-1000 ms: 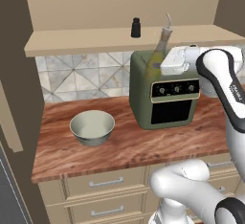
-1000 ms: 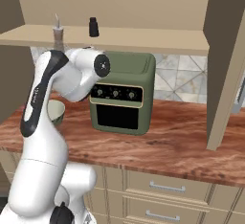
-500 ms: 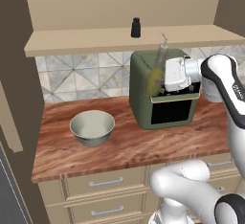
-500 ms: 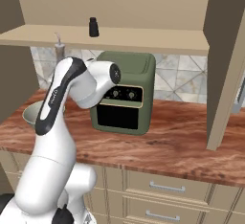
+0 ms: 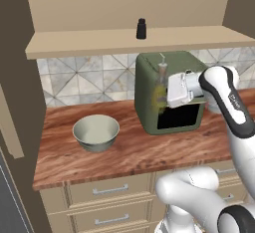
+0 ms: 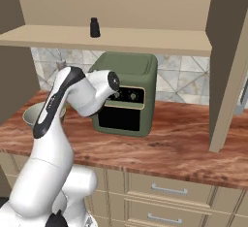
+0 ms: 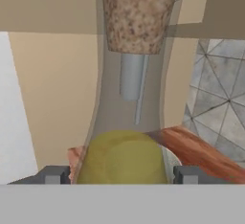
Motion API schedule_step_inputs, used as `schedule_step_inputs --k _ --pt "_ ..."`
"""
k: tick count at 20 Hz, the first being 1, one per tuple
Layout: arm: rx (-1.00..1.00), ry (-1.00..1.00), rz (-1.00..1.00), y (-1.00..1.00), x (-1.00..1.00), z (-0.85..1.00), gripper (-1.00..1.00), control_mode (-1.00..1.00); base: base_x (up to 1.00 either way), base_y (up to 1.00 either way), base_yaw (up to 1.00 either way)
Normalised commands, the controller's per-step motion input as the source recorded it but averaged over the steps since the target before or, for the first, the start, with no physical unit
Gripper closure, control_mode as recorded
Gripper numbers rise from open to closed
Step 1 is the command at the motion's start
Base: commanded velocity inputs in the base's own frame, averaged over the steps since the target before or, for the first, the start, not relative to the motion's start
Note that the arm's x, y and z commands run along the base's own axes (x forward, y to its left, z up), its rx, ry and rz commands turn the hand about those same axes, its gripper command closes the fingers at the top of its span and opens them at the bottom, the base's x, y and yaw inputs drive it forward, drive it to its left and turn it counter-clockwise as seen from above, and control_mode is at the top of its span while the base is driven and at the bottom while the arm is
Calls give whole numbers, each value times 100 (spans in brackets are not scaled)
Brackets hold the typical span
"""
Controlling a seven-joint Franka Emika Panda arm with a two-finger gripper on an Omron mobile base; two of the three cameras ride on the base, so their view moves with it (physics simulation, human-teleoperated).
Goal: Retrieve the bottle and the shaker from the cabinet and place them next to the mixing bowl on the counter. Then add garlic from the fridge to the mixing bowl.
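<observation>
Lowered from beside the shelf a second earlier, the hand (image 5: 164, 91) had come down in front of the green oven's left side, carrying the bottle (image 5: 162, 85) with it. It gripped that bottle: in the hand view the two dark fingertips (image 7: 53, 175) flanked the clear body (image 7: 131, 98) at about 7 and 5 o'clock, with yellow liquid at the base and a cork stopper at 12 o'clock. In the left base view the bottle stood roughly upright in the grip, above the table and not touching it.

Outward from the hand, the mixing bowl (image 5: 96, 133) sat on the wooden table (image 5: 124, 157) at about 8 o'clock from the bottle, well apart. The small dark shaker (image 5: 141, 29) stood on the cabinet shelf (image 5: 89, 43) at roughly 12 o'clock, untouched. The oven (image 6: 127, 95) sat directly behind the hand.

By my judgement the step in hand was the lowering of the bottle onto the table beside the oven, the first of three. The next move probably called for moving further down, keeping the bottle vertical, and setting its base flat on bare table just beside the oven before releasing. The shaker and the garlic were not yet fetched.

No brand, label or legible writing could be made out on the bottle, shaker or oven.
</observation>
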Motion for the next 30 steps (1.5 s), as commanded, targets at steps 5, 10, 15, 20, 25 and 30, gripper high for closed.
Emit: schedule_step_inputs --k 5,10,15,20,25,30 --pt "-9 15 -5 26 18 -42 100 -100 0 0 0" --pt "-1 4 -4 26 17 -46 100 -100 0 0 0" --pt "0 1 -4 23 27 -64 100 -100 0 0 0" --pt "0 2 -5 9 25 -56 100 -100 0 0 0" --pt "0 0 -1 2 7 -48 100 -100 0 0 0" --pt "5 0 0 1 0 -43 100 -100 0 0 0"
